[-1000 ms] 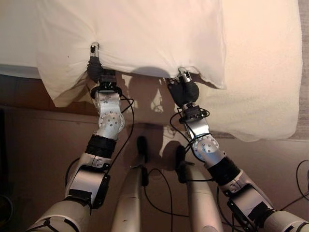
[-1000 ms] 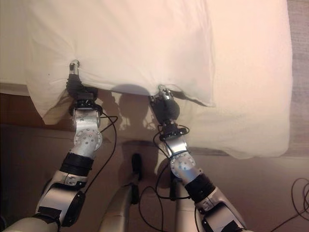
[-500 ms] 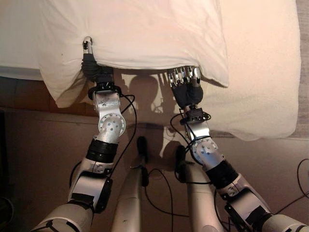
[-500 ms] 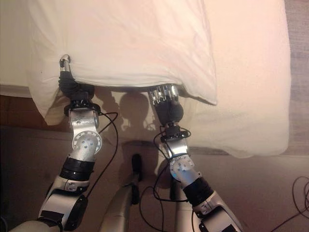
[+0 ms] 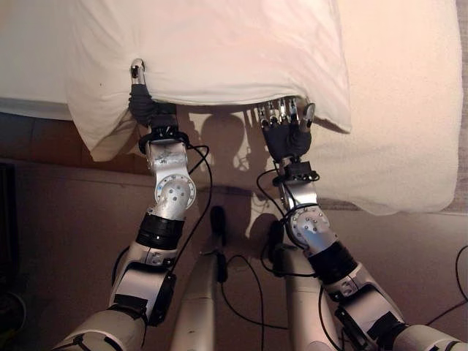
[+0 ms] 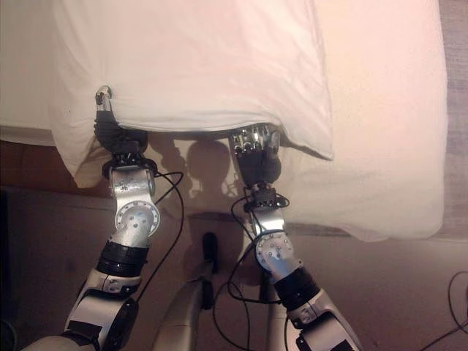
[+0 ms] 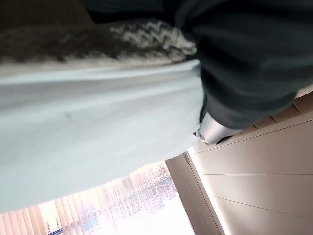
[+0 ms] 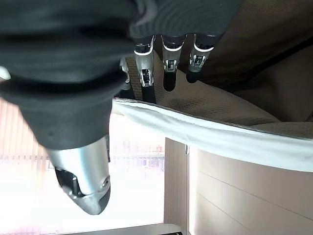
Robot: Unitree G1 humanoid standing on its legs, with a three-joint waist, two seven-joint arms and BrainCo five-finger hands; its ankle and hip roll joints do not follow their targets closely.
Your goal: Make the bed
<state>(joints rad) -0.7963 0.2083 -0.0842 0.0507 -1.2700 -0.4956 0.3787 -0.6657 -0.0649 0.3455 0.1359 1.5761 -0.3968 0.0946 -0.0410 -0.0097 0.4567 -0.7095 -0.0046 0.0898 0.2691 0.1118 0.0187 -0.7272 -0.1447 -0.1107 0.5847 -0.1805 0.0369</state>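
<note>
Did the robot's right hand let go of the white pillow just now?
Yes. The right hand pinched the white pillow's edge a second ago; now its fingers are straight just under that edge. The left hand still grips the pillow.

Brown floor (image 5: 73, 234) below the bed edge, smooth, warm-lit, with soft shadows near the middle. Dark band (image 5: 29, 139) runs along the bed base at left. Wrist views: pale panelled wall (image 7: 259, 181) with thin horizontal seams, a vertical frame strip (image 8: 176, 181) beside it, and a window with vertical blinds (image 7: 98, 205), very bright daylight behind.
</note>
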